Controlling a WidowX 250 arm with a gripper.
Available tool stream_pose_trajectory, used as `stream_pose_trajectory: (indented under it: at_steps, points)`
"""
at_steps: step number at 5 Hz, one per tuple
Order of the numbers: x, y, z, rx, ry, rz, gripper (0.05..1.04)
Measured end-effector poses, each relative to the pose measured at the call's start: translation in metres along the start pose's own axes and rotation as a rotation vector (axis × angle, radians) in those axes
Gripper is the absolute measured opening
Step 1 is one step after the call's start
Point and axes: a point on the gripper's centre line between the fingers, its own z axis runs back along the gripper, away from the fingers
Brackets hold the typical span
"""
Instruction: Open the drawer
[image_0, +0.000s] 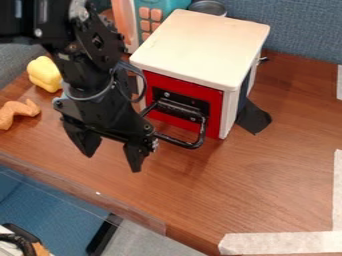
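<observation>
Pincer (112, 149) of mine hangs over the wooden table (260, 185), its two fingers spread wide apart with nothing between them. It points down, in front of the white box (200, 42) and toward the left of the camera view.

The drawer (177, 121) is the red front set in that box, and what I can see of it sits shut. Its black handle (194, 144) juts out toward me, just beside my fingers on their right in the view; whether I touch it, I cannot tell. My arm hides the left part of the handle.

Against the box's right side lies a black flap (254, 117). Behind the box stand a pink and teal toy (151, 14) and a round tin (208, 7). Near the table's left side are a yellow lump (45, 74) and an orange-brown piece (17, 111).
</observation>
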Motion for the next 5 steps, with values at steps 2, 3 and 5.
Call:
stream_pose_trajectory:
  at_steps: [2,3,5]
  points:
    - [0.002,-0.004,-0.01,-0.002,0.038,0.116,0.999]
    - [0.008,-0.003,-0.017,-0.012,0.052,0.262,0.999]
    - [0.03,-0.005,-0.015,-0.073,-0.024,0.583,0.999]
